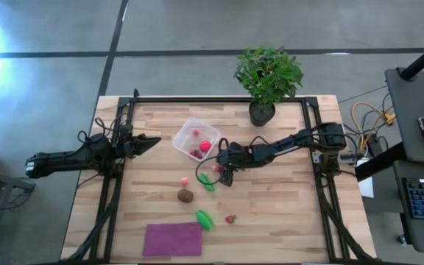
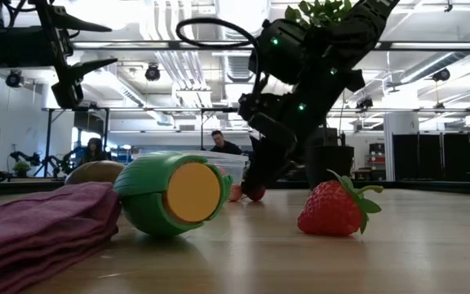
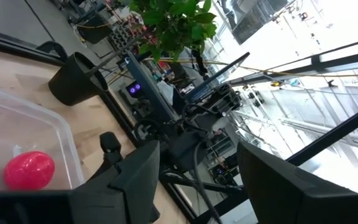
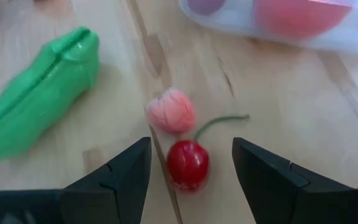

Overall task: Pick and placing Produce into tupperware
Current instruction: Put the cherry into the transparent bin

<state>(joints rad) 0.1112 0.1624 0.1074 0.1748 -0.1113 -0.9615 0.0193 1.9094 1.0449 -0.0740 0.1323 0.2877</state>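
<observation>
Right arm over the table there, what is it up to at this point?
The right gripper hangs low over the table with its fingers open on either side of a red cherry, next to a pink piece and a green pod; nothing is gripped. The clear tupperware already holds a red ball and other small bits. A brown oval, a second green piece and a strawberry lie on the table. The left gripper waits open at the left side.

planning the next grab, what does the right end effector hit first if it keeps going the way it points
Most likely the red cherry, sitting between the open right end effector fingers, with the pink piece just beyond it.
</observation>
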